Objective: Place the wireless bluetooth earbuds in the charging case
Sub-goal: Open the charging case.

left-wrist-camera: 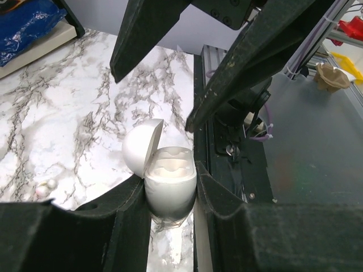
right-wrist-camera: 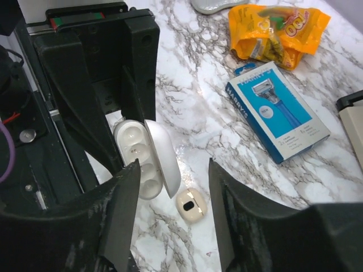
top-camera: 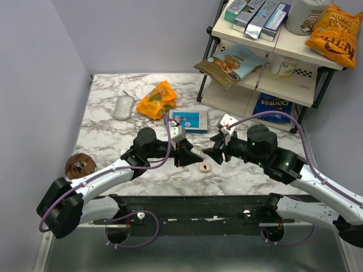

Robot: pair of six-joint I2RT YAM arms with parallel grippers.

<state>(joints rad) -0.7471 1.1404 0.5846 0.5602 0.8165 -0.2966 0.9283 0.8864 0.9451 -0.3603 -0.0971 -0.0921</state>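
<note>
On the left, the left gripper (top-camera: 189,153) is squeezed tight on the charging case (left-wrist-camera: 170,184). It holds the little white case by its sides, well above the table (top-camera: 113,141), near the front edge. The lid (left-wrist-camera: 140,148) is flipped open, and the round holes inside look empty.

Just to the right of the case, a round thing lies on the marble — a cream piece with a dark spot. It is lower than the case and not touching it. I cannot tell for sure where the earbuds are.

Further right, the right gripper (top-camera: 218,148) faces the case. Its fingers stand apart, with nothing held between them.

So I think the case is ready and the picking-up step comes now. No earbud is in yet. The next move asks the right gripper to come down over a small earbud, pinch it gently so it does not slip, then turn it to fit a hole — with the case held steady.
</note>
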